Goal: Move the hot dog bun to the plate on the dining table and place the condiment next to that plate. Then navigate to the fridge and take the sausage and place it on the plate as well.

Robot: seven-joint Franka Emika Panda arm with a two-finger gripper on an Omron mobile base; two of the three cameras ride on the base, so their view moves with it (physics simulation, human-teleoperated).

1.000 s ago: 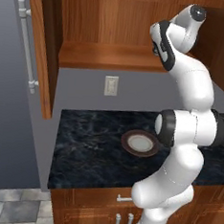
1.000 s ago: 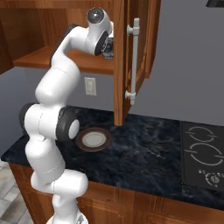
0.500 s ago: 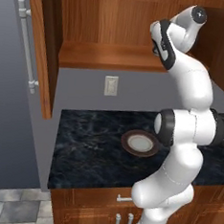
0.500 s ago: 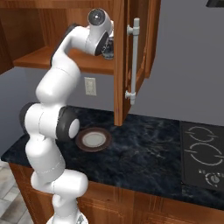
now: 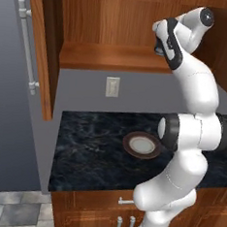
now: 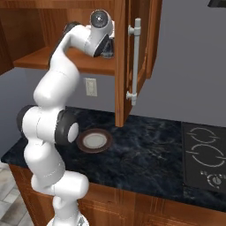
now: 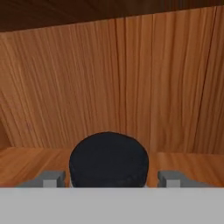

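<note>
While the arm reached up into the open wall cupboard [image 5: 113, 32], the gripper [image 7: 108, 178] sat astride the condiment [image 7: 109, 159], whose dark cap lay between the two fingertips [image 7: 50, 178]. Gaps showed on both sides of the cap, jaws apart, nothing clasped. Condiment: on the cupboard shelf [image 6: 66, 59]. Below, a small dark brown dish [image 5: 141, 144] rested on the black marbled counter [image 5: 93, 147].

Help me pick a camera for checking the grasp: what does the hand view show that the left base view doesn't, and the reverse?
Hand view: the condiment's dark cap between the two fingertips, which stand apart from it, with cabinet back wall behind. Left base view: the arm, the black countertop, the small dark brown dish, a wall outlet. Both: the wooden cabinet shelf.
</note>
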